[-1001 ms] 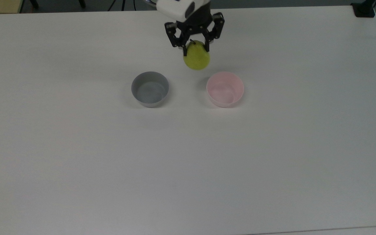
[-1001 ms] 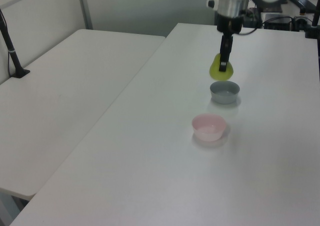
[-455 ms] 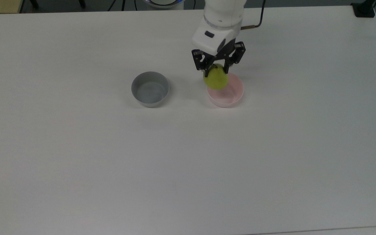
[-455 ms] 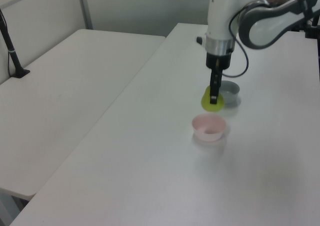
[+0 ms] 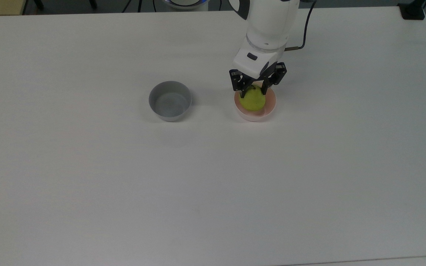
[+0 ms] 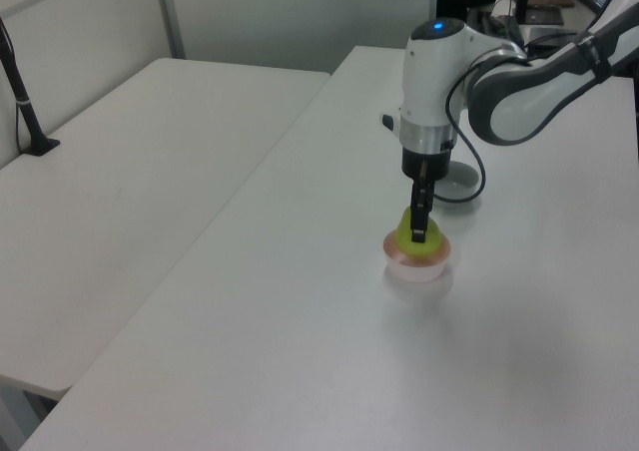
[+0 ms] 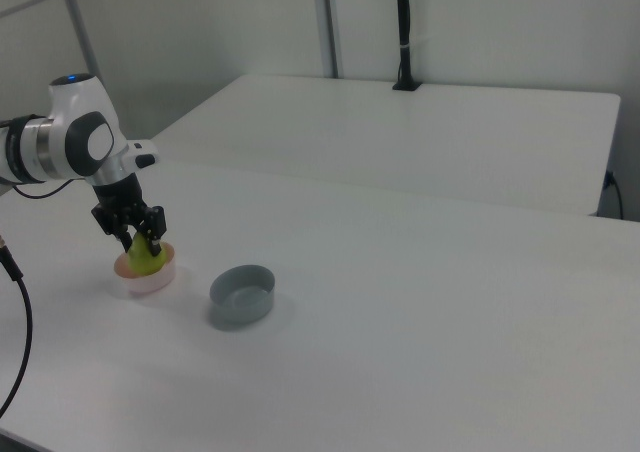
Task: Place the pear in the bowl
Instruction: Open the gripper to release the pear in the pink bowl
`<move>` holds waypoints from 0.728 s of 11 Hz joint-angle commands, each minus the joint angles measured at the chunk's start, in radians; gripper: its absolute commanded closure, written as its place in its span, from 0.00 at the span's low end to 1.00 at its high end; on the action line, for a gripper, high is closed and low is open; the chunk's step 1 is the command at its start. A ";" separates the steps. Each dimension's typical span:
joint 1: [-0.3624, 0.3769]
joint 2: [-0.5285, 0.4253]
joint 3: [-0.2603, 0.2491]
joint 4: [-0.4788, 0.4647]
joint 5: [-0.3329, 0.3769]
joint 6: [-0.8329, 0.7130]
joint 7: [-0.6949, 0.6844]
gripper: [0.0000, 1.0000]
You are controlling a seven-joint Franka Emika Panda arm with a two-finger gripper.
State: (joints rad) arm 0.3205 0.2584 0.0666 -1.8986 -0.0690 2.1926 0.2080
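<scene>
The yellow-green pear [image 5: 253, 102] sits low inside the pale pink bowl [image 5: 271, 106], right of centre in the top view. My gripper [image 5: 252, 93] points straight down over the bowl, its black fingers closed on the pear's upper part, one on each side. In the left view the pear [image 6: 406, 234] shows above the bowl's rim [image 6: 420, 267], with the gripper [image 6: 418, 237] in front of it. In the right view the gripper [image 7: 140, 242] holds the pear [image 7: 144, 260] in the bowl [image 7: 152, 281] at the right view's left.
A grey bowl [image 5: 170, 100] of similar size stands empty to the top view's left of the pink one, seen also in the left view [image 6: 460, 183] and the right view [image 7: 241, 294]. A second white table [image 6: 120, 172] adjoins. A dark post [image 7: 403, 32] stands at the far table's edge.
The gripper carried the pear from above the table behind the bowls to the pink bowl and lowered it inside. The grey bowl stayed put.
</scene>
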 commanded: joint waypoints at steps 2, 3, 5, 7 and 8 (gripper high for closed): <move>0.011 0.016 -0.005 -0.002 -0.022 0.030 0.036 0.50; 0.009 0.016 -0.005 -0.002 -0.022 0.027 0.036 0.32; 0.006 0.013 -0.005 0.001 -0.022 0.018 0.037 0.00; 0.005 -0.005 -0.005 0.004 -0.022 0.003 0.050 0.00; -0.001 -0.017 -0.005 0.034 -0.022 -0.043 0.051 0.00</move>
State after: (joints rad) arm 0.3191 0.2748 0.0664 -1.8902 -0.0692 2.1975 0.2243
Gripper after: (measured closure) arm 0.004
